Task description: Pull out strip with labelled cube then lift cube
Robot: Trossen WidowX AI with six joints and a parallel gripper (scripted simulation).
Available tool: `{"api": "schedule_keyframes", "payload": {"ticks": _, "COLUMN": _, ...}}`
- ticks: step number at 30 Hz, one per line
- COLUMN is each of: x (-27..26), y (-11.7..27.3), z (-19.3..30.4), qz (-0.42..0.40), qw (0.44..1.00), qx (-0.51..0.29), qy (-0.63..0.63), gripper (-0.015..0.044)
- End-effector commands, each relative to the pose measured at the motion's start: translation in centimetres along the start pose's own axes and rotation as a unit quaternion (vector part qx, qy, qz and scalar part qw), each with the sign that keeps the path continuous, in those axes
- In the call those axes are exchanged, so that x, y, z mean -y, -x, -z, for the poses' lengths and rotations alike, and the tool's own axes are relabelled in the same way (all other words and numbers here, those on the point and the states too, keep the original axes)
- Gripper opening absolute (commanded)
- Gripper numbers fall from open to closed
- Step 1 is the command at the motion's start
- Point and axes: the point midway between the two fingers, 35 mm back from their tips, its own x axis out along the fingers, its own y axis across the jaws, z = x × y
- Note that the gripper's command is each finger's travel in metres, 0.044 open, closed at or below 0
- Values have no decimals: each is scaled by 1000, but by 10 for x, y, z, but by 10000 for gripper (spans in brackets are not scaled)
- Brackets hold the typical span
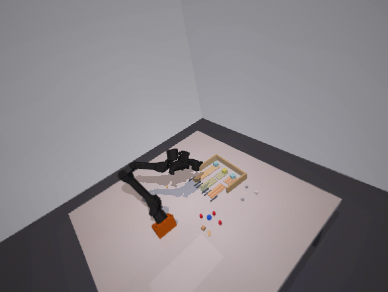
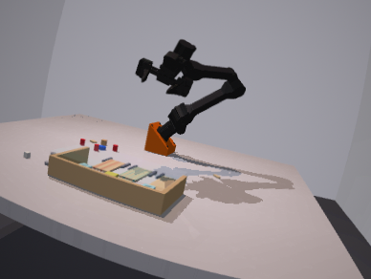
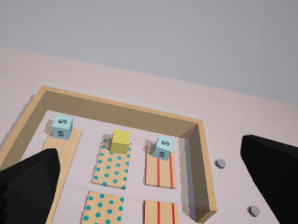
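A plain strip (image 3: 68,155) (image 1: 206,173) lies in one piece as far as the wrist view shows; the left finger hides part. A light-blue cube marked S (image 3: 62,127) (image 1: 216,164) is at its far end. The dotted strip (image 3: 111,165) has a crosswise gap and carries a yellow cube (image 3: 120,141) (image 1: 224,171). The red-striped strip (image 3: 164,176) also has a gap and carries another light-blue S cube (image 3: 163,148) (image 1: 233,176). My gripper (image 3: 153,152) (image 2: 157,85) is open and empty, high above the table, short of the tray. The strips' near ends are outside the wrist view.
A wooden tray wall (image 3: 125,109) (image 2: 105,186) surrounds the far ends and sides of the strips. Small grey pieces (image 3: 220,163) (image 1: 242,199) lie outside it. Red pieces (image 1: 220,222), a blue piece (image 1: 209,217) and small wooden pieces (image 1: 203,228) lie nearer the orange base (image 1: 164,226).
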Motion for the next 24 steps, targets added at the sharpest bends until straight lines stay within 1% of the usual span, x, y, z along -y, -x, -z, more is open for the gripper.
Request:
{"api": "schedule_keyframes", "payload": {"ticks": 1, "x": -5, "y": 2, "z": 51, "qz": -42, "qw": 995, "qx": -59, "qy": -66, "gripper": 400}}
{"api": "schedule_keyframes", "payload": {"ticks": 3, "x": -9, "y": 4, "z": 69, "qz": -58, "qw": 991, "qx": -80, "qy": -94, "gripper": 400}}
{"api": "schedule_keyframes", "payload": {"ticks": 9, "x": -9, "y": 4, "z": 71, "qz": -60, "qw": 990, "qx": -82, "qy": -98, "gripper": 400}}
{"api": "schedule_keyframes", "payload": {"ticks": 12, "x": -13, "y": -6, "z": 69, "qz": -64, "qw": 986, "qx": -109, "qy": -108, "gripper": 321}}
{"api": "schedule_keyframes", "payload": {"ticks": 18, "x": -35, "y": -49, "z": 66, "qz": -73, "qw": 961, "qx": -228, "qy": -139, "gripper": 164}}
{"api": "schedule_keyframes", "payload": {"ticks": 24, "x": -70, "y": -84, "z": 72, "qz": -75, "qw": 923, "qx": -346, "qy": -148, "gripper": 6}}
